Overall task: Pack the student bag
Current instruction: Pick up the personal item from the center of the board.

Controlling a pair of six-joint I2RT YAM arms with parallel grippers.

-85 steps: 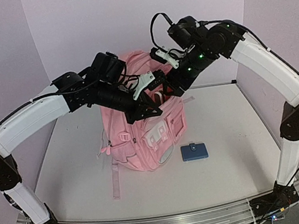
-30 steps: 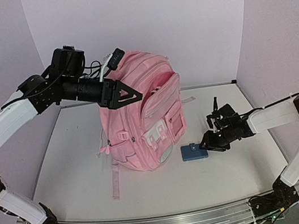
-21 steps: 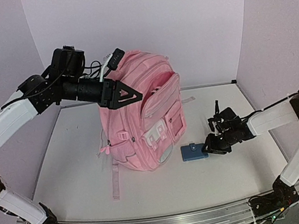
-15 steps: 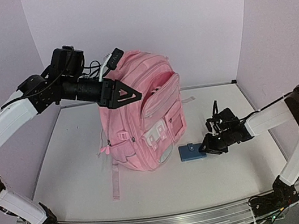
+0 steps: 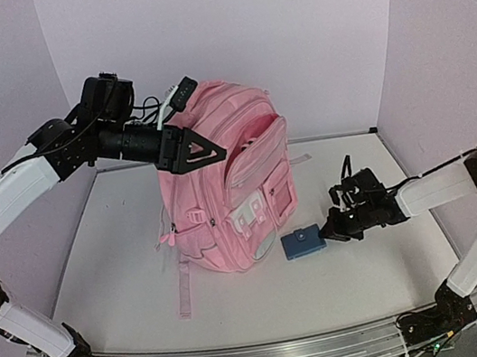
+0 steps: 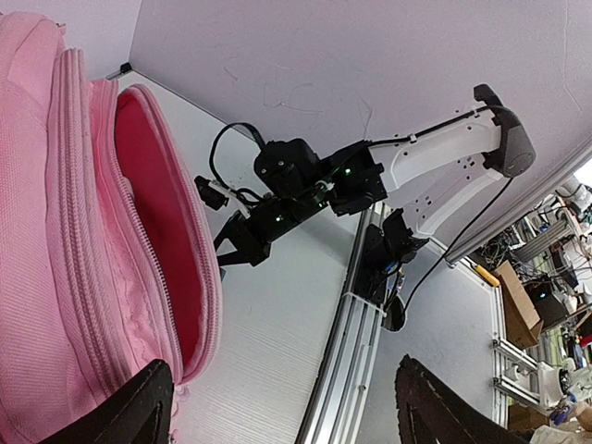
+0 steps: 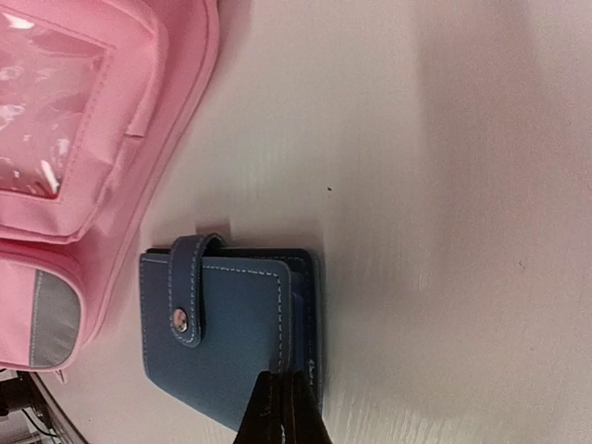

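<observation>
Writing: none legible; the clear window pocket [image 7: 46,120] on the bag's front shows only glare.
Bag position: the student bag [image 5: 222,190] stands mid-table [image 5: 114,254], long axis vertical, front pockets facing the near right.
Bag look: pink fabric, pale zips, white buckle, grey patch; the top compartment gapes on a deeper pink lining.
Left gripper [image 5: 188,123]: at the bag's top, jaws spread wide, nothing between them.
Right gripper [image 7: 277,407]: jaws closed together, tips on the open edge of a blue snap wallet [image 7: 227,333] lying just beside the bag; grip unclear.

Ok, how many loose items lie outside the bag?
1: a blue wallet on the table by the student bag's front, right gripper shut on its edge. Others may hide inside the bag.
</observation>
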